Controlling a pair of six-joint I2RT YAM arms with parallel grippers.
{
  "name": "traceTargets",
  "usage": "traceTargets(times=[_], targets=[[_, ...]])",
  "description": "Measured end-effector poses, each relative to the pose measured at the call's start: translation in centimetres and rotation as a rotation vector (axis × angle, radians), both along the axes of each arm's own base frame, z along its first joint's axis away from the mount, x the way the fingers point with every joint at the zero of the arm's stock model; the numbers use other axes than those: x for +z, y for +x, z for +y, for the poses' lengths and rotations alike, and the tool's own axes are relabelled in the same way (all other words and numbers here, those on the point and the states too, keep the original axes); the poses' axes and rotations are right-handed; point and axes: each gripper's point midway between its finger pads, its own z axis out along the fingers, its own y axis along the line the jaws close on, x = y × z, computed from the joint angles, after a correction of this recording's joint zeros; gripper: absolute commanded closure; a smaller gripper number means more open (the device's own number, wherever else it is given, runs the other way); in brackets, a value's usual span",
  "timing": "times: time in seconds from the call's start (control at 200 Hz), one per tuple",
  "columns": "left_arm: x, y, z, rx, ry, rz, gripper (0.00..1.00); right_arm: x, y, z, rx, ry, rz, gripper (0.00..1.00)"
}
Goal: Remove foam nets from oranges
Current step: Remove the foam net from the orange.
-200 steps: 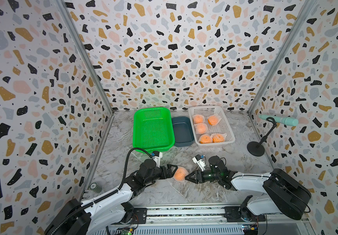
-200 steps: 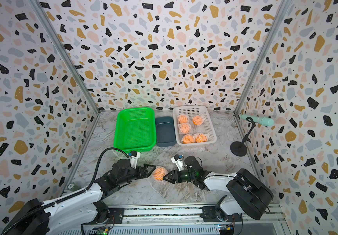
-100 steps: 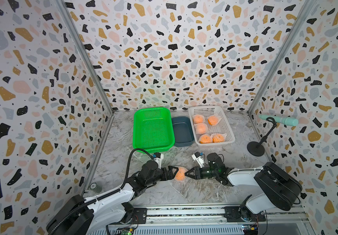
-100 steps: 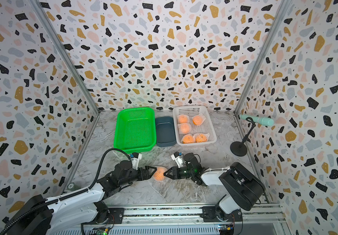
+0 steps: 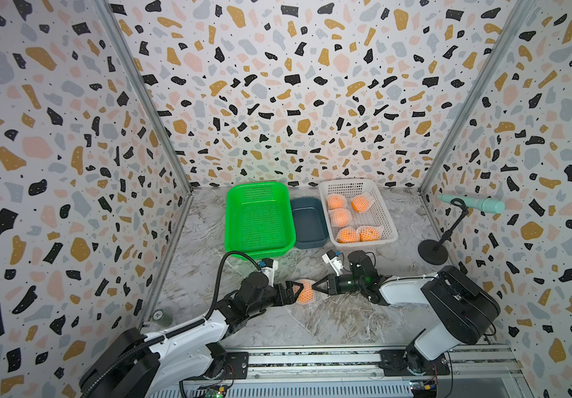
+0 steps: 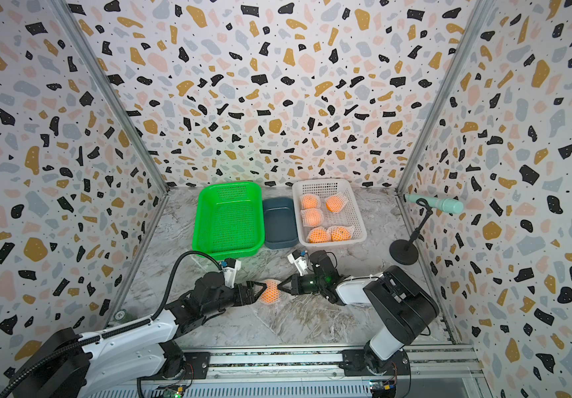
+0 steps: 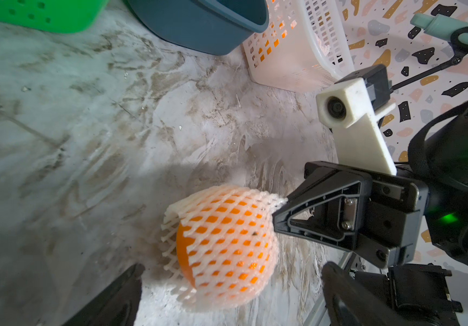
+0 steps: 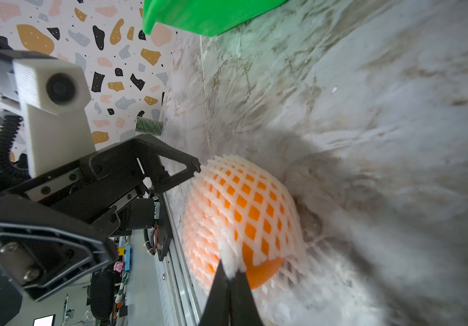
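Orange point(image 5: 304, 292) in a white foam net point(image 7: 227, 240) sits on the marble table point(image 5: 329, 324), near the front between both arms. Left gripper point(image 5: 293, 292) is spread wide on either side of it. Right gripper point(image 8: 228, 272) is closed, pinching the net's edge, which stretches into a point toward it. Five netted oranges point(image 5: 339, 217) lie in the white basket point(image 5: 386, 220) at the back.

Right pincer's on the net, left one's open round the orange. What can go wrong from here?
1. The right pincer is shut on only a small tuft at the rim of the foam net. A pull may tear the foam or slip off.
2. The left pincer stands open around the orange and does not look clamped on it. The pull could drag or roll the fruit across the table, net still on.
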Motion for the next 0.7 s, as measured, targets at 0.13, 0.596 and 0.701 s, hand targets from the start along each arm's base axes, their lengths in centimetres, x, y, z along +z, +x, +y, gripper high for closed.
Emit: traceTargets(times=[0.13,0.596,0.701], targets=[[-0.1,0.0,0.1,0.002,0.005,0.001,0.01,-0.6,0.9,-1.0,-0.017,-0.039,0.0,1.0],[-1.5,0.8,1.8,0.069,0.108,-0.028,0.22,-1.9,1.6,-2.5,0.0,-0.167,-0.03,1.0],[-1.9,0.7,2.0,0.066,0.12,-0.032,0.31,-2.1,1.4,-2.6,0.007,-0.173,-0.031,1.0]])
